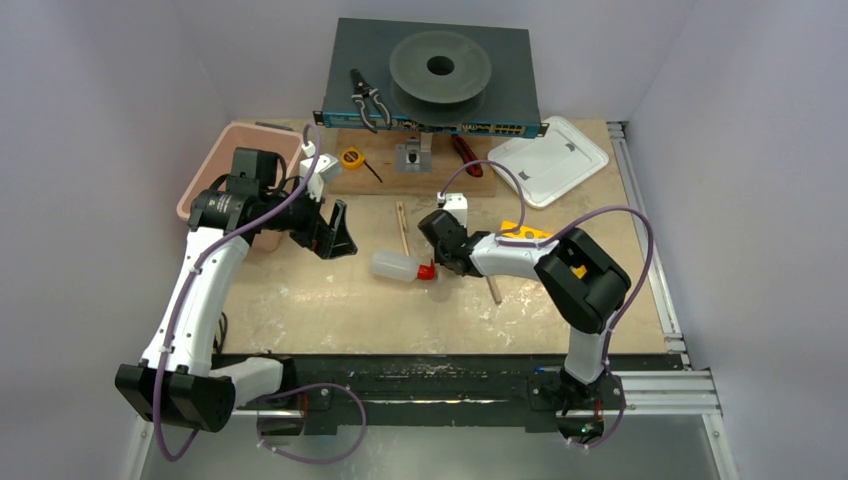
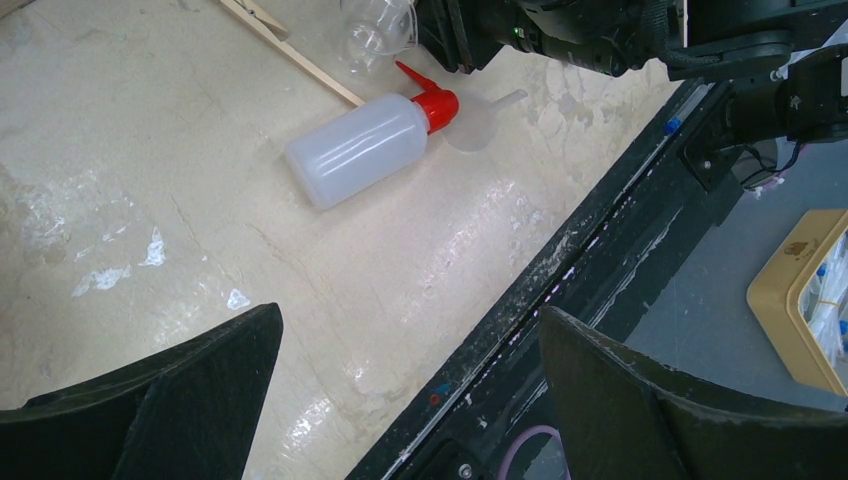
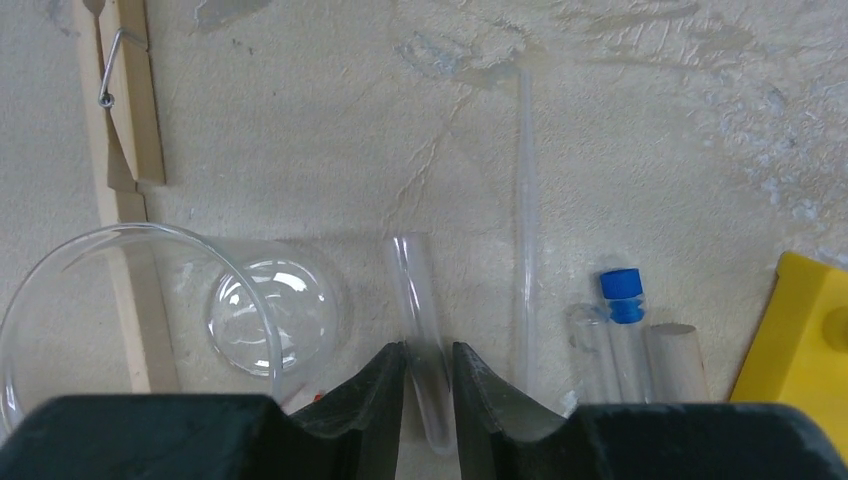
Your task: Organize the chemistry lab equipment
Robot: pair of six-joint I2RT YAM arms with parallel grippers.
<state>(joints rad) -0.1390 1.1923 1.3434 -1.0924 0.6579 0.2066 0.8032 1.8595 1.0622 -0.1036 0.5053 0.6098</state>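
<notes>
Top view, left gripper: the left gripper (image 1: pixel 338 235) hangs to the left of the squeeze bottle (image 1: pixel 393 265), near it but apart. Its fingers are spread and hold nothing.
Top view, bottle axis: the squeeze bottle lies on its side at mid-table. Its long axis runs left to right, base toward the left gripper and red cap (image 1: pixel 427 270) to the right.
Top view, right gripper: the right gripper (image 1: pixel 440 248) sits low on the table (image 1: pixel 330 310), just right of the red cap. Its finger state cannot be read from here.
Left wrist view, fingers: both fingers (image 2: pixel 180 400) stand wide apart with bare table between them.
Left wrist view, bearing: the squeeze bottle lies ahead of the open jaws, well beyond the tips and slightly left of their centre line. Its axis is oblique to the gap, with the cap at the far end. A small clear funnel-shaped piece (image 2: pixel 478 125) sits just beside the cap.
Right wrist view, fingers: the fingers (image 3: pixel 365 400) are drawn close together and pinch a clear test tube (image 3: pixel 418 300). No gap shows on either side of it.
Right wrist view, tube axis: the clear test tube lies flat. Its long axis runs along the fingers, straight away from the wrist, with the open mouth at the far end.
Right wrist view, neighbours: a glass beaker (image 3: pixel 150 300) stands upright just to the left. A blue-capped tube (image 3: pixel 622 300) and a thin clear pipette (image 3: pixel 523 200) lie to the right, and neither touches the fingers.
Judgement, next move: the right arm appears committed to the clear test tube. The left arm is the freer one for the squeeze bottle, but the wrist would need turning so the jaws cross the bottle's axis.
</notes>
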